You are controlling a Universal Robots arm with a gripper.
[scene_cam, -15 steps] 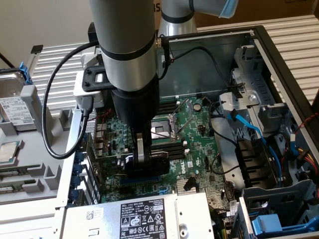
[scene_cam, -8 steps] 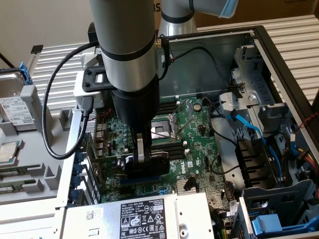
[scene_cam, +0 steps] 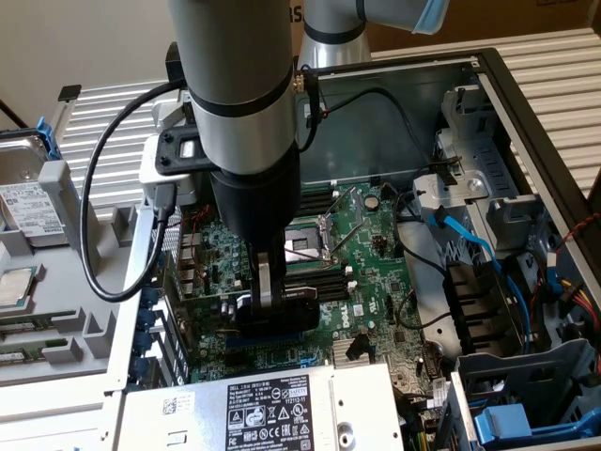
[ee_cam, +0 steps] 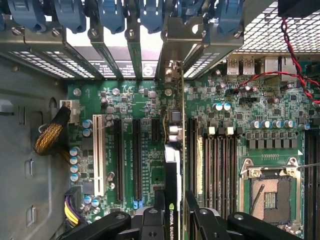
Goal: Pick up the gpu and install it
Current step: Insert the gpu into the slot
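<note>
Gpu (ee_cam: 172, 170) — edge-on, upright over motherboard (ee_cam: 130, 110) expansion slots — pinched between gripper (ee_cam: 174, 196) fingers.

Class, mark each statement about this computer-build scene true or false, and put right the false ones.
1. The gripper is closed on the gpu. True.
2. The gpu lies flat outside the case. False: it stands on edge above the motherboard, inside the case.
3. A fan covers the CPU socket. False: the socket is uncovered, with its metal frame showing.
4. A blue cable runs inside the case, towards the exterior view's right. True.
</note>
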